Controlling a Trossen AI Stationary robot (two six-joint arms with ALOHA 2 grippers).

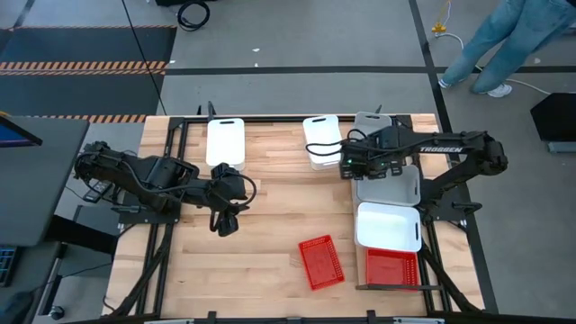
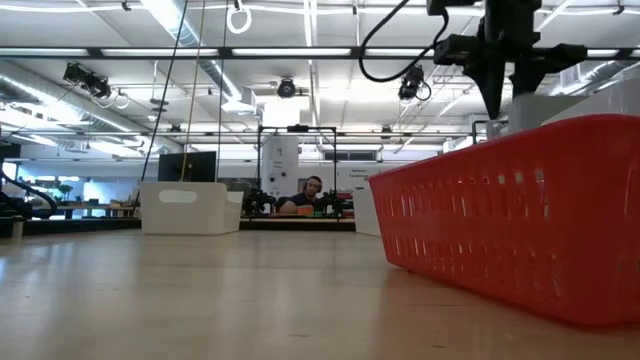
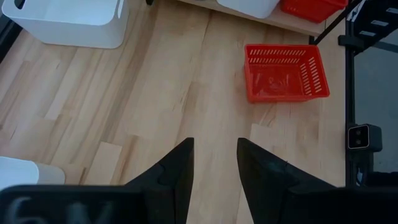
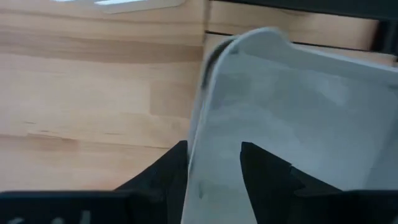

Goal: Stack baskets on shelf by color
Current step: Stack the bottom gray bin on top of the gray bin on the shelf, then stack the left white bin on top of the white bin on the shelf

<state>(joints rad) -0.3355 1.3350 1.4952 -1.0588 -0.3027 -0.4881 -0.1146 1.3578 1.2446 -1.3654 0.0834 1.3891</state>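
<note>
Two hands show. Our left hand (image 1: 225, 222) hangs unclenched over bare counter (image 1: 270, 180), a loose red basket (image 1: 321, 262) well off to its right. Our right hand (image 1: 346, 162) is part open over a light grey basket's rim, above the shelf (image 1: 390, 286), white basket (image 1: 389, 226) and red basket (image 1: 391, 267) beyond.

Red baskets: two – loose one (image 1: 321, 262) on desk (image 1: 261, 225), second (image 1: 392, 268) at shelf end. White baskets: three visible – (image 1: 225, 141), (image 1: 322, 142), (image 1: 389, 226). Grey baskets: two visible – (image 1: 371, 121), (image 1: 396, 186). Arms: two. Person: one, beyond desk in low view (image 2: 310, 195)
</note>
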